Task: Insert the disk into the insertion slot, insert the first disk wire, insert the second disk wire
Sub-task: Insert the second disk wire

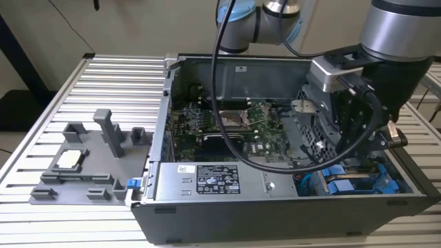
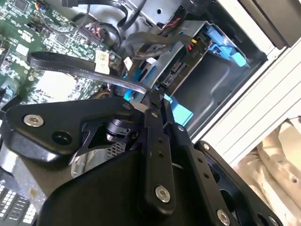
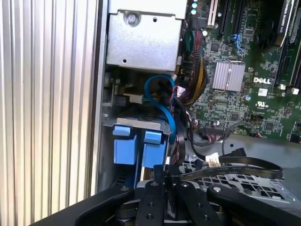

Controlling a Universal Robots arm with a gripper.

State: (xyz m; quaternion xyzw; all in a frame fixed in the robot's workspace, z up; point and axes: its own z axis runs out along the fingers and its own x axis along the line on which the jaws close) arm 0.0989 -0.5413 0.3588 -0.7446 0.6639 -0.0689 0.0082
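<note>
Exterior view: gripper (image 1: 375,142) low inside the open computer case (image 1: 276,217), at the drive cage, where blue carrier fronts (image 1: 355,183) show. Second wrist view: gripper (image 2: 157,96) pinched shut on a flat black wire (image 2: 84,68), tip just beside the disk (image 2: 176,70) seated in the insertion slot (image 2: 211,80). Judged step: wire insertion; keep the connector square to its socket, press straight. Obstacles: looped black cables (image 2: 150,44), blue cable (image 3: 162,106), cage wall. Nearby: motherboard (image 1: 227,124), grey fixture (image 1: 90,165) on the counter (image 1: 41,222)
</note>
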